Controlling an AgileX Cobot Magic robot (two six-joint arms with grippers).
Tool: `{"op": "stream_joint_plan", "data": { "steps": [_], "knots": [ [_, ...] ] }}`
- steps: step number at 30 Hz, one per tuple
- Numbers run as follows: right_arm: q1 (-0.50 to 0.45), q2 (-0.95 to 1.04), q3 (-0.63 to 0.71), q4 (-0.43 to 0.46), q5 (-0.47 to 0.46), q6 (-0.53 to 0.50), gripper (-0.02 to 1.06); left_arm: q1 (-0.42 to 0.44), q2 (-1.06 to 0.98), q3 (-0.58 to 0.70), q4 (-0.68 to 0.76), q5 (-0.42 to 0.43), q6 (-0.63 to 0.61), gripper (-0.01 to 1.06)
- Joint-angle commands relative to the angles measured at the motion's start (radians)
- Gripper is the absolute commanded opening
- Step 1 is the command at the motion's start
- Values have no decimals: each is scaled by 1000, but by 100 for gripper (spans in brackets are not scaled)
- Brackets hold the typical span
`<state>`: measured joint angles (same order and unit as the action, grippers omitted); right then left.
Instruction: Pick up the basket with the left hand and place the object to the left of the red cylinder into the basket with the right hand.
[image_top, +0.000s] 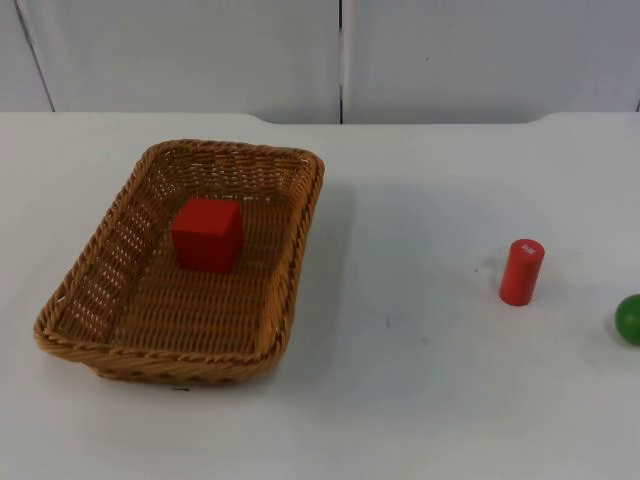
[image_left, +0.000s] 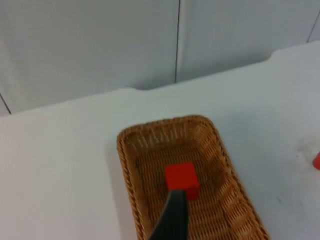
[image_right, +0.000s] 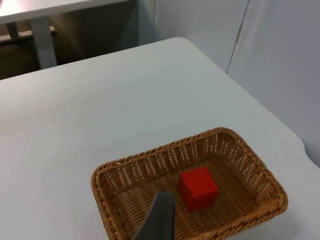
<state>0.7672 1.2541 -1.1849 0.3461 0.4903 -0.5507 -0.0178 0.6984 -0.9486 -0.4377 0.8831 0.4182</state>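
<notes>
A rectangular woven wicker basket (image_top: 180, 270) sits on the white table (image_top: 420, 400) in the left half of the top view, its sides slanting outward to a braided rim. A matte red cube (image_top: 207, 234) rests on the ribbed basket floor, nearer the far end. At right of centre a smooth red cylinder (image_top: 521, 271) stands upright, well apart from the basket, with a glossy green ball (image_top: 629, 318) at the right edge. Both wrist views look down on the basket and cube past a single dark fingertip, so whether either gripper's fingers are apart or together cannot be told.
</notes>
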Motion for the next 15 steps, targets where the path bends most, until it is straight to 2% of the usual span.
{"op": "stream_joint_plan", "data": {
  "steps": [1,10,13,15],
  "knots": [
    [-3,-14,7,0,-13,9,78,-4,-39,7,22,6,-15,76],
    [-3,-14,14,0,-6,28,78,-4,-129,36,42,26,-15,76],
    [-3,-36,66,0,-42,28,78,-4,-177,89,42,20,-26,76],
    [-3,-65,136,0,-98,28,78,-4,-217,120,62,20,-59,76]
  ]
}}
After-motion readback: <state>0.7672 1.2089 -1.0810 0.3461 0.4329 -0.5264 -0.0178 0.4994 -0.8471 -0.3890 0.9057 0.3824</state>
